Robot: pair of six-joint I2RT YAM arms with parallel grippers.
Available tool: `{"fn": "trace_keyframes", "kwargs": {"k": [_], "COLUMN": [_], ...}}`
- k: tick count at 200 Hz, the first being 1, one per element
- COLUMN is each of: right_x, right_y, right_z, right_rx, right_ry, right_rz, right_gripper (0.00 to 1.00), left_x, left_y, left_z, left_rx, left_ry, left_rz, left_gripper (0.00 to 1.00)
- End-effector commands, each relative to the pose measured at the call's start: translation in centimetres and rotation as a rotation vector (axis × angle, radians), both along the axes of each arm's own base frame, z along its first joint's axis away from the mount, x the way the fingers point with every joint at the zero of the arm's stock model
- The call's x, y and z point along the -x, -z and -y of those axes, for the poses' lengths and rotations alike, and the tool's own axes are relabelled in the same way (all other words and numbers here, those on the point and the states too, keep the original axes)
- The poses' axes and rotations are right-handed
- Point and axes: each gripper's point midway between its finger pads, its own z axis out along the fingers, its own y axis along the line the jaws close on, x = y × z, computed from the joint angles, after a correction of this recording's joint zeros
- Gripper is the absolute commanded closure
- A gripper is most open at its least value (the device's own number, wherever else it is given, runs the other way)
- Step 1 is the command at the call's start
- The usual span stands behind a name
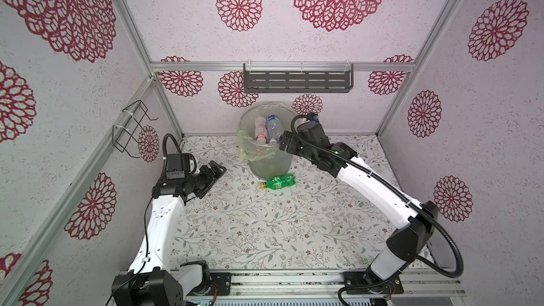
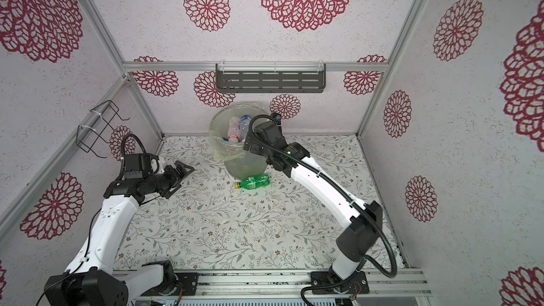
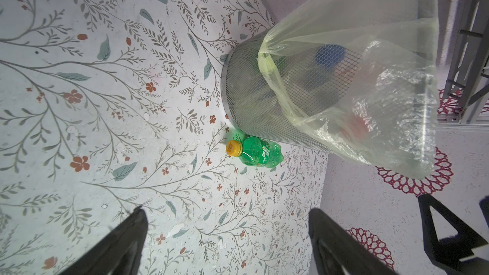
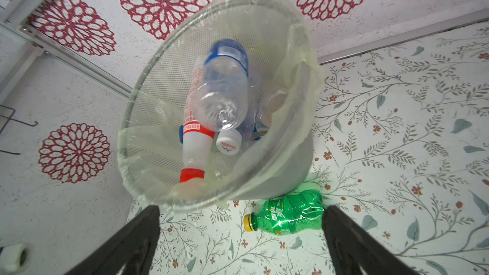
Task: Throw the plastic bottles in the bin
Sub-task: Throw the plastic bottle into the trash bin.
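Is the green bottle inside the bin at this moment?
No, the green bottle lies on its side on the table, outside the bin by its base.

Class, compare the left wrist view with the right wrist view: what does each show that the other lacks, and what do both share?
Only the left wrist view: the bin seen from the side, its mesh wall with the yellowish bag draped down outside, and the open left gripper.
Only the right wrist view: a look down into the bin, at a clear bottle with a blue label and a white bottle with a red cap, plus the open right gripper.
Both: the bin and the green bottle with a yellow cap lying on the floral table beside its base.
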Motion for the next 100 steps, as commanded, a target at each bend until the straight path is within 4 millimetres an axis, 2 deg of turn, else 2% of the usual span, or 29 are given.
{"fn": "trace_keyframes", "kwargs": {"k": [1,51,100], "right_x": [1.2,4.7,7.5], "right_y": [-4.1,-0.3,3.6], "right_z": [2.2,5.5,8.3], "right_rx": [-0.08,-0.071,-0.069], "right_ry": [0.033,0.042,0.071], "right_rz": [0.138,0.123,0.077], "right_gripper": [0.01,0.01,0.01], "left_x": [0.1,0.6,1.2], "left_y": [-0.5,-0.5,-0.1], "left_z": [0.1,0.9,3.6], "left_rx": [-0.002,0.009,-0.013], "left_ry": [0.011,0.014,0.049], "left_rz": [0.019,0.027,0.014], "left_gripper": [0.03,0.03,0.03]}}
